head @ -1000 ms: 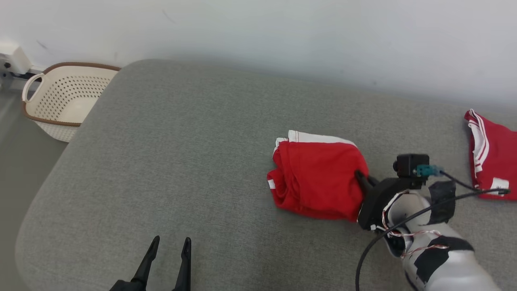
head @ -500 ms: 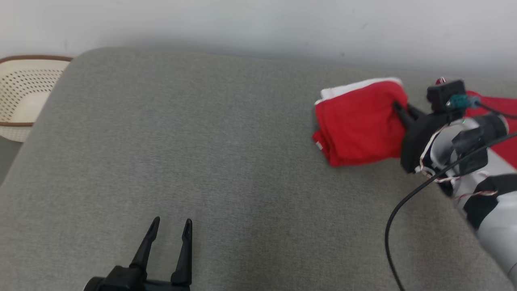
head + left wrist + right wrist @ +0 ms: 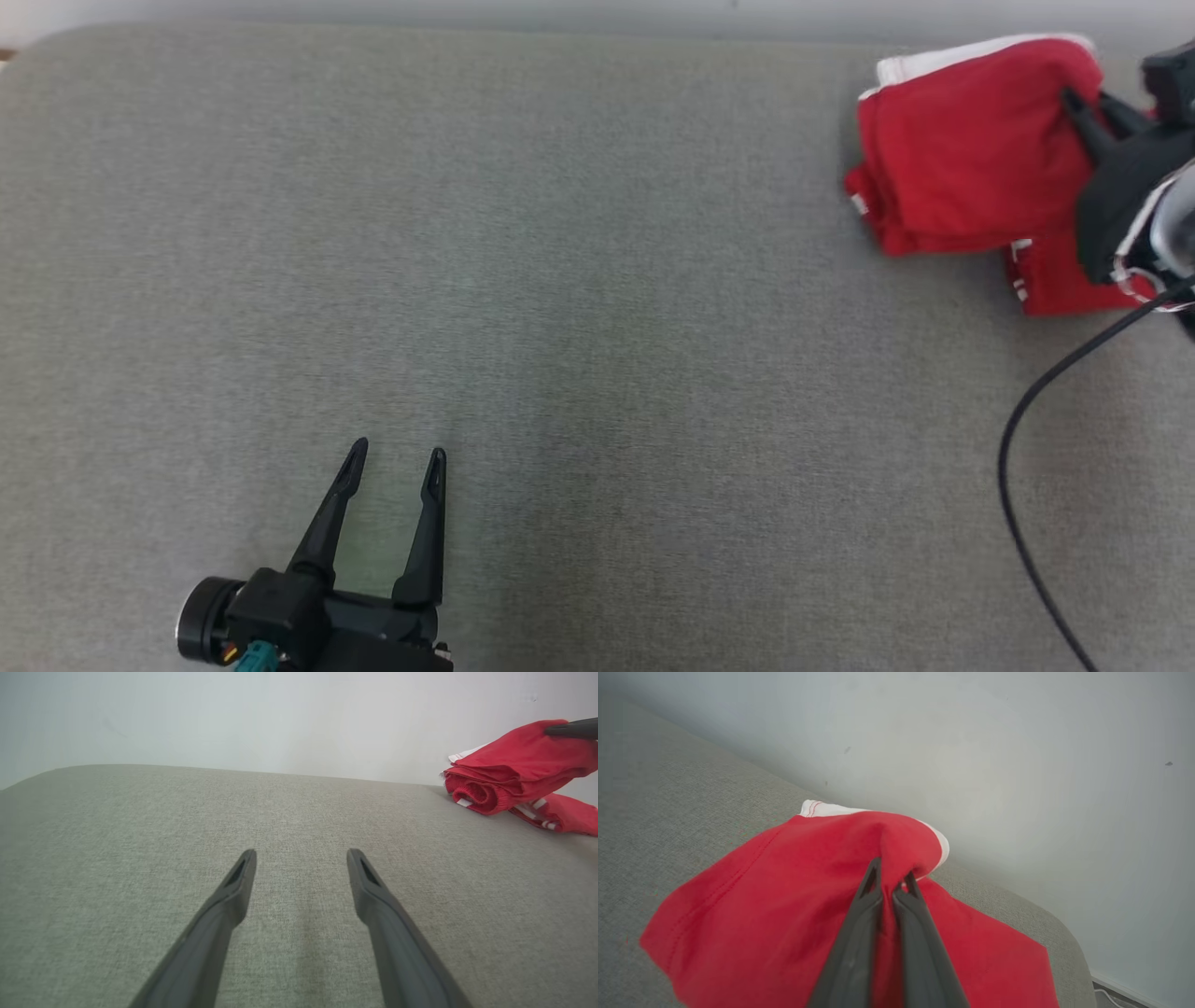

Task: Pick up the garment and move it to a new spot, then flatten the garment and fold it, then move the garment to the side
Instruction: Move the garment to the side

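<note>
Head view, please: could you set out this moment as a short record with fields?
surface: grey cushion
garment: folded red garment with white trim, at the cushion's far right
right arm: right gripper shut on the garment's right edge
left arm: left gripper open, holding nothing, over bare cushion
nearby: second red garment, showing just beside the held one

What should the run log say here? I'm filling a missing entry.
right gripper: shut on folded red garment with white trim; left gripper: open, empty, above grey fabric cushion; second red striped garment: partly underneath
</note>
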Controlling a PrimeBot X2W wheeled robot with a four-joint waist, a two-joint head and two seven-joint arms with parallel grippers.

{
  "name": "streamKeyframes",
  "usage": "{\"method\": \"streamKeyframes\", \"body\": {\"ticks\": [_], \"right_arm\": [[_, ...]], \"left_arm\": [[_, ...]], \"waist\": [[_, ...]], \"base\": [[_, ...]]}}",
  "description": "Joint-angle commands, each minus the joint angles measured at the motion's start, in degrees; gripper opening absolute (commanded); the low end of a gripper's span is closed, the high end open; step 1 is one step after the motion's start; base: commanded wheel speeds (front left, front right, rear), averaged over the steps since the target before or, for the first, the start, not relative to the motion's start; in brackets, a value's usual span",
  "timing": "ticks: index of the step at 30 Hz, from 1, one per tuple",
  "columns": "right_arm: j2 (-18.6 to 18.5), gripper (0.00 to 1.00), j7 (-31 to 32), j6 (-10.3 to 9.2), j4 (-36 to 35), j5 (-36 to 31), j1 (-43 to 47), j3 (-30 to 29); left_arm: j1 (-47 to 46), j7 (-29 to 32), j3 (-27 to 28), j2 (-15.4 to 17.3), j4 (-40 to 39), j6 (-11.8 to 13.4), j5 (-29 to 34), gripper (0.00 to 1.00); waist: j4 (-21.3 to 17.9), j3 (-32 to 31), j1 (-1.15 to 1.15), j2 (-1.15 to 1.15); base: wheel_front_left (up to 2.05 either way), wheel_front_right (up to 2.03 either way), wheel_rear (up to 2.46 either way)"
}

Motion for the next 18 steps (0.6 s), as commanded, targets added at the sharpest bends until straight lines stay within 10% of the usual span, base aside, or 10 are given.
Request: {"method": "streamKeyframes", "body": {"ticks": [1, 18], "right_arm": [[-1.4, 0.0, -0.5, -0.04, 0.1, 0.6, -1.2, 0.9], [-11.4, 0.0, -2.8, -0.04, 6.4, 1.4, -9.6, 9.3]], "left_arm": [[-0.8, -0.2, 0.2, 0.3, -0.1, -0.4, 0.9, 1.0], [-2.1, -0.2, 0.8, 1.9, -4.2, -0.9, 2.7, 1.0]], "waist": [[-2.0, 2.0, -0.02, -0.01], [-3.7, 6.6, -0.02, -0.01]], "base": [[0.0, 0.0, 0.0], [0.0, 0.0, 0.0]]}}
